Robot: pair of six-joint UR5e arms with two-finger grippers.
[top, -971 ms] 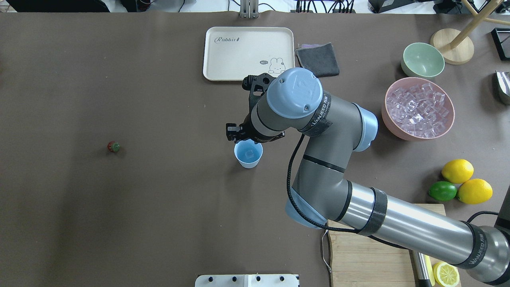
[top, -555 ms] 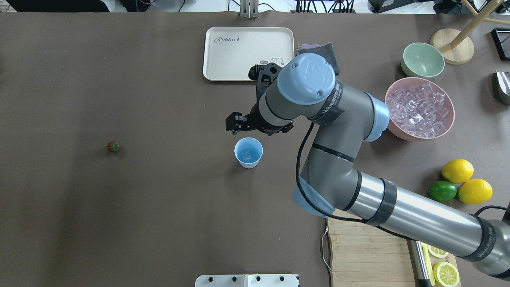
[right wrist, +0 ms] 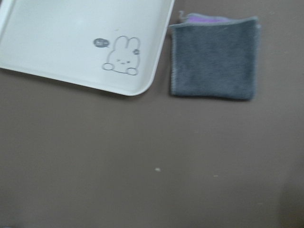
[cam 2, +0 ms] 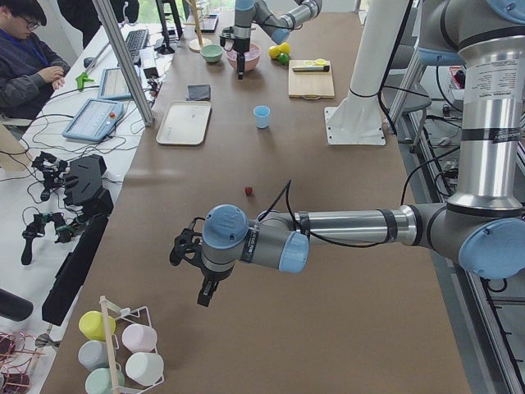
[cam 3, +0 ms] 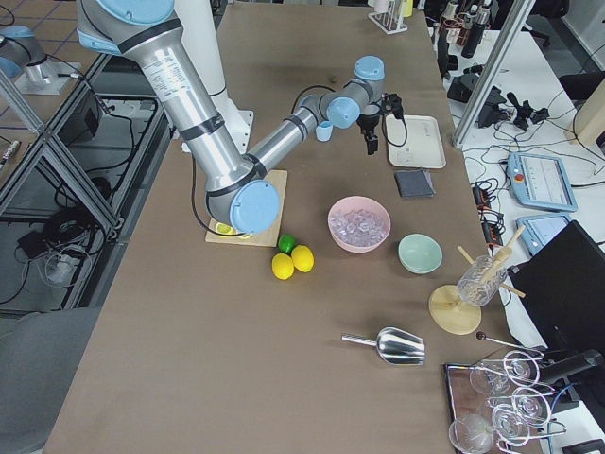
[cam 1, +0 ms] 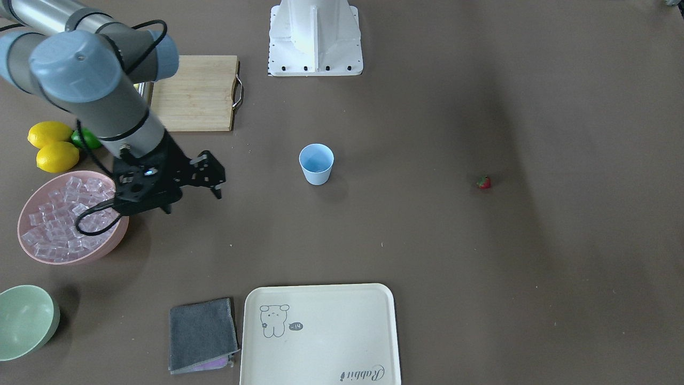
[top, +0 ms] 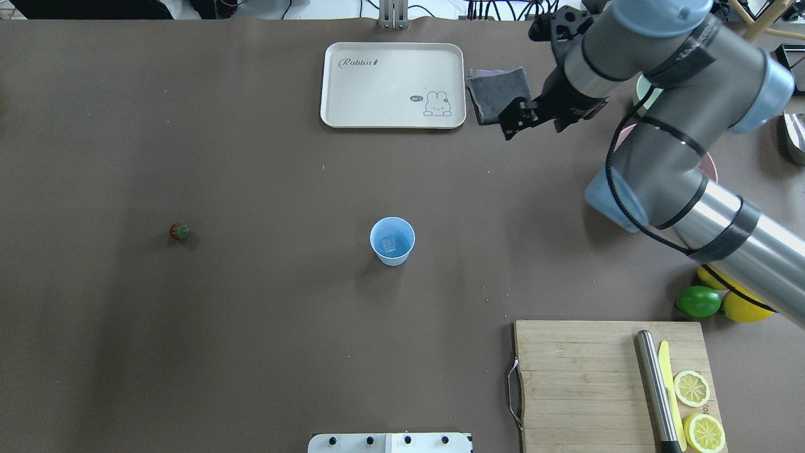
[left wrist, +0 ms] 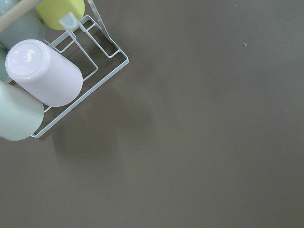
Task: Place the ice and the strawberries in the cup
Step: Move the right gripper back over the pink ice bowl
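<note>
Front-facing view: the cup stands upright at mid-bench, alone. The strawberry lies on bare bench well apart from it, toward the bench's left end. The right claw hangs between the cup and the pink bowl near the right end, fingers spread, nothing between them. The bowl is heaped with ice.

Overhead view: one ice cube sits in the bottom of the cup and no fruit is in it. The right claw is near the far edge, beside the grey cloth.

Left side view: the left claw hovers over bare bench at the left end. Open or closed, cannot tell.

Left wrist view: no fingers show.

Reading: the ice part looks started, perhaps done. The strawberry part is untouched.
</note>
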